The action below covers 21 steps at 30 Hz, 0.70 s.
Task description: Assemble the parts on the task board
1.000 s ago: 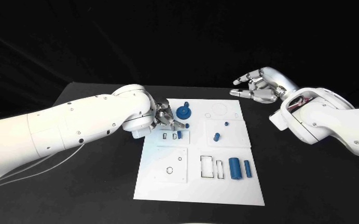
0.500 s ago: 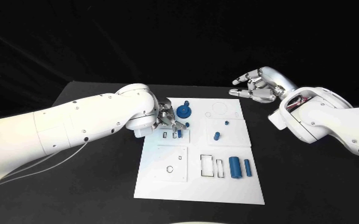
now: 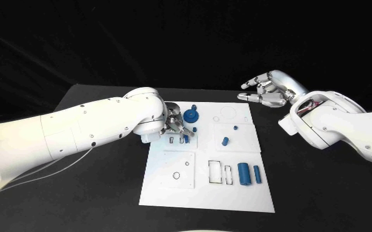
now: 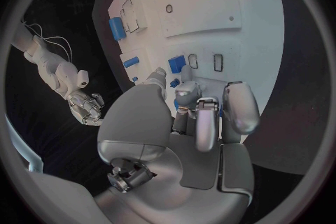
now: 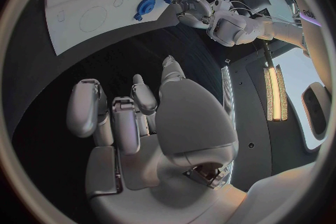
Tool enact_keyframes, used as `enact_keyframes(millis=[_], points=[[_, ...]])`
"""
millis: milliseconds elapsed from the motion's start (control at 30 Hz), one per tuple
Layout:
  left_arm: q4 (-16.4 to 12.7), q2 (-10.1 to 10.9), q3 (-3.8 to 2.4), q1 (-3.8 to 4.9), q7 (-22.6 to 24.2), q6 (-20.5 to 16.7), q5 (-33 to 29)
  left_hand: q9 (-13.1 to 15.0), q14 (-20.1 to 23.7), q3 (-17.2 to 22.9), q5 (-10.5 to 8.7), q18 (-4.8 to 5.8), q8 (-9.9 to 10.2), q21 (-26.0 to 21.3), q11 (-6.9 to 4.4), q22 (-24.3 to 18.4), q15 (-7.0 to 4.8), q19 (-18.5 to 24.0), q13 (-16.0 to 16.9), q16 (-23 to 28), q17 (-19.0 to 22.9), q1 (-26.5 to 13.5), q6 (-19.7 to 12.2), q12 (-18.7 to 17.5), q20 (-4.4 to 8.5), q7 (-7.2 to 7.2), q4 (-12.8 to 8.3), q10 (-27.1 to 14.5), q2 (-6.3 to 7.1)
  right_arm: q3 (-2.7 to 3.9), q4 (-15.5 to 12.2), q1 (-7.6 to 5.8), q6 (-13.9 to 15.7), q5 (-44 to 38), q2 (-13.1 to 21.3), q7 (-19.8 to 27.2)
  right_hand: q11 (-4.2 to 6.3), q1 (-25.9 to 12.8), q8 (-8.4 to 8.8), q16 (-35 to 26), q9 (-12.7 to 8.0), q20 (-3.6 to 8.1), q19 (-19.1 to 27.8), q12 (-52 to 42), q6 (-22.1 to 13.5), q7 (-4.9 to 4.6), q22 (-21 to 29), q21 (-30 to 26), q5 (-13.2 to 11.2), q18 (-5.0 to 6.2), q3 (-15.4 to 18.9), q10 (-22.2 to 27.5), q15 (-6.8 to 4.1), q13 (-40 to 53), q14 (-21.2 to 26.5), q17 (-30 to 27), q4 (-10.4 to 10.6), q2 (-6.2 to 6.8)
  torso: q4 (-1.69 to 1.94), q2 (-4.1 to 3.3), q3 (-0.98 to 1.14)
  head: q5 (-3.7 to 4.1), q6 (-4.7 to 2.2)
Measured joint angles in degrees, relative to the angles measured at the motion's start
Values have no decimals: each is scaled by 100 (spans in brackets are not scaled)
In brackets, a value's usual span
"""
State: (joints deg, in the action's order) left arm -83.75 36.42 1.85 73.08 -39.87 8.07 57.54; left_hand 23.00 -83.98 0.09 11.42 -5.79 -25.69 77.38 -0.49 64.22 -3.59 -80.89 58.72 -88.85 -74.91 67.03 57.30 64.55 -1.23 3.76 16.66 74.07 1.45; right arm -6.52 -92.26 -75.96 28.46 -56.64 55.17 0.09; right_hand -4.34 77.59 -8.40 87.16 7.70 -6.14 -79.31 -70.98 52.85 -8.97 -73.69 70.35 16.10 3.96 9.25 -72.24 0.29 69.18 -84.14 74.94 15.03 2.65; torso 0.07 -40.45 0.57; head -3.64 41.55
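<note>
— Hovering low over the board [image 3: 166,189], the left hand [image 3: 173,125] is curling its fingers [image 4: 209,123] down around a small blue part [image 4: 178,64] that is sitting at its fingertips beside two slots. Whether the hand is actually pinching that part cannot be told; the fingers are hiding the contact.

— And the right hand [image 3: 267,89]?

— It is hanging off past the board's far corner, well apart from the left one, fingers loosely bent and apart, holding nothing.

— How is that part likely handling?

— Judging by looks, it is a light, stiff plastic piece, smooth and probably slippery against metal fingers. Taking it across its flat sides with thumb and one fingertip is looking like the safest hold, since it is sitting so close to the slots.

— Other pieces?

— A round blue knob [image 3: 190,116] is standing just beyond the left hand's fingertips, and two blue cylinders [image 3: 249,174] are lying well away from it, toward the board's near edge.

— Any writing?

— No brand, label or lettering is readable anywhere; the board is showing only outlined shapes.
</note>
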Motion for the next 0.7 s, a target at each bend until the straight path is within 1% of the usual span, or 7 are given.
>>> enact_keyframes(millis=[267, 333, 467, 500, 533, 567, 700], points=[[0, -10, 2, 0, -3, 57, 42, 23, 0, 0, 0, 0, 0, 0, 0, 20, 0, 0, 8, 0, 0, 65, -18, 0, 0, -18, 0, 0, -10, 0, -4, 0, -25, -6, -1, -26, 9, 0, -23, 0, 0, 0, 0, 0, 0, 0, 0, 0, 0, 0, 0, -9, 0, 0, 0, 0, 0, 0, -4, 2, 2, 2, 16], [-2, -14, 2, 0, -4, 59, 46, 33, -2, 0, 0, 0, -28, 0, 0, 21, -2, 0, 8, 0, 0, 66, -21, 0, 0, -21, 0, 0, -9, 0, -4, 1, -31, -7, -5, -35, 9, 0, -23, 0, 0, 0, 0, 0, 0, 0, 0, 0, 0, 0, 0, -9, 0, 0, 0, -1, 0, 0, -4, 2, 2, 4, 17], [-6, -21, 2, 0, -4, 67, 50, 52, -21, 0, 0, -1, -37, 0, 0, 31, -21, 0, 8, 0, 1, 115, -21, 0, 0, -21, 0, 0, -59, 0, -4, 1, -38, -9, -8, -50, 9, 2, -23, 0, 0, 0, 0, 0, 19, 19, 0, 0, 0, 0, 0, -9, 0, 0, 0, -1, 0, -1, -5, 2, 2, 6, 21], [-6, -22, 2, 0, -4, 69, 51, 58, -21, 0, 0, -1, -37, 0, 0, 31, -20, 0, 5, 0, 1, 127, -21, 0, 0, -20, 0, 0, -68, 0, -4, 1, -39, -9, -8, -52, 9, 23, -23, 0, 0, 0, 0, 0, 19, 19, 0, 0, 0, 0, 0, -9, 0, 0, 0, -1, 0, -23, -5, 2, 2, 6, 22], [-6, -24, 2, 0, -4, 71, 52, 68, -21, 0, 0, 0, -37, 0, 0, 33, -21, 0, 2, 0, 1, 166, -23, 0, 0, -18, 0, 0, -58, 0, -4, 1, -40, -10, -8, -54, 9, 23, -23, 0, 0, 0, 0, 0, 19, 19, 0, 0, 0, 0, 0, -9, 0, 0, 0, -1, 0, -23, -5, 2, 2, 5, 25], [-6, -26, 2, 0, -5, 74, 52, 76, -21, 0, 0, 0, -61, 0, 0, 38, -20, 0, -2, 0, 1, 210, -43, 0, 0, 1, 0, 0, -92, 0, -4, 1, -41, -10, -9, -57, 9, 23, -23, 0, 0, 0, 0, 0, 19, 19, 0, 0, 0, 0, 0, -9, 0, 0, 0, -1, 0, -23, -5, 2, 3, 5, 26], [-6, -35, 1, 0, -5, 86, 55, 118, 0, 83, 0, 0, -72, 23, 0, 43, -42, 0, -9, 0, 1, 348, -62, 0, 0, -20, -17, 0, -171, 0, -4, 1, -45, -11, -9, -64, 9, 23, -27, 0, 0, 0, 0, 0, 19, 19, 0, 0, 0, 0, 0, -9, 0, 0, 0, -1, 0, -23, -5, 2, 3, 7, 26]])
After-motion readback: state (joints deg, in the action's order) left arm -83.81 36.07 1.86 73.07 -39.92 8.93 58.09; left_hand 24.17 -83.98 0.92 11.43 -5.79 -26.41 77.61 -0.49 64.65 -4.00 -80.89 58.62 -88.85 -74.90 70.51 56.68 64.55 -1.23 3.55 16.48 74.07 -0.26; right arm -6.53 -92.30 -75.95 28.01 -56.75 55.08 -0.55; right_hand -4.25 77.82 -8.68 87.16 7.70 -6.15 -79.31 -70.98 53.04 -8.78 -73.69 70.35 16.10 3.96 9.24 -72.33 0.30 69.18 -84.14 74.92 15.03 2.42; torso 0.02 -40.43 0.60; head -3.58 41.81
